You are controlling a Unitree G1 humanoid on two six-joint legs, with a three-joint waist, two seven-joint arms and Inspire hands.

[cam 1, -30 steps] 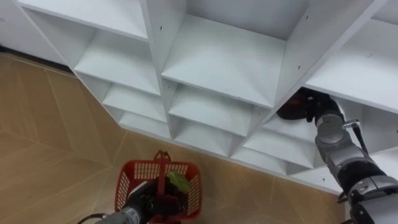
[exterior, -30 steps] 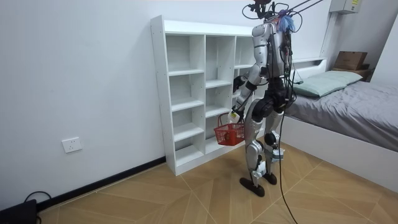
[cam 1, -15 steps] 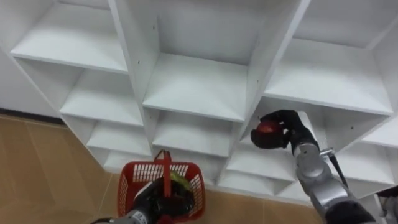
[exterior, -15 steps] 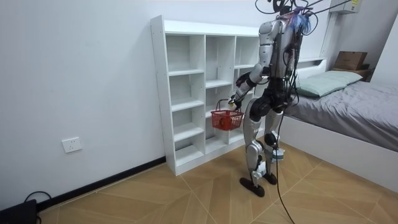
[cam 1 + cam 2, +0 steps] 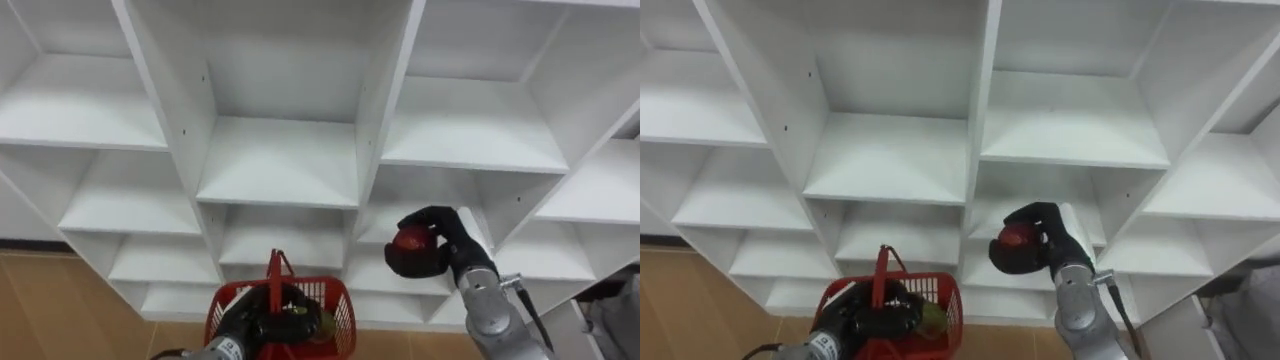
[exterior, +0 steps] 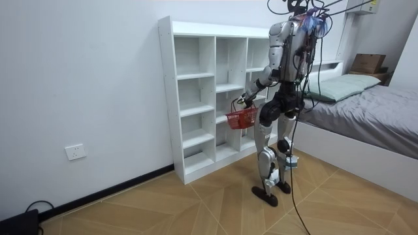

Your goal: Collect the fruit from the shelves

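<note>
The closet (image 5: pixel 385 100) has bare, open-fronted compartments, free for a hand between upright dividers and shelf boards. The right hand (image 5: pixel 440 232), curled round a red fruit (image 5: pixel 408 240), hangs just outside them. Below, the basket (image 5: pixel 345 308) has its mouth partly covered by its handle (image 5: pixel 274 272) and the left hand (image 5: pixel 250 320).

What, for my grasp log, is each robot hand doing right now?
Left robot hand: closed on the handle of the red basket.
Right robot hand: closed on a red fruit.
</note>
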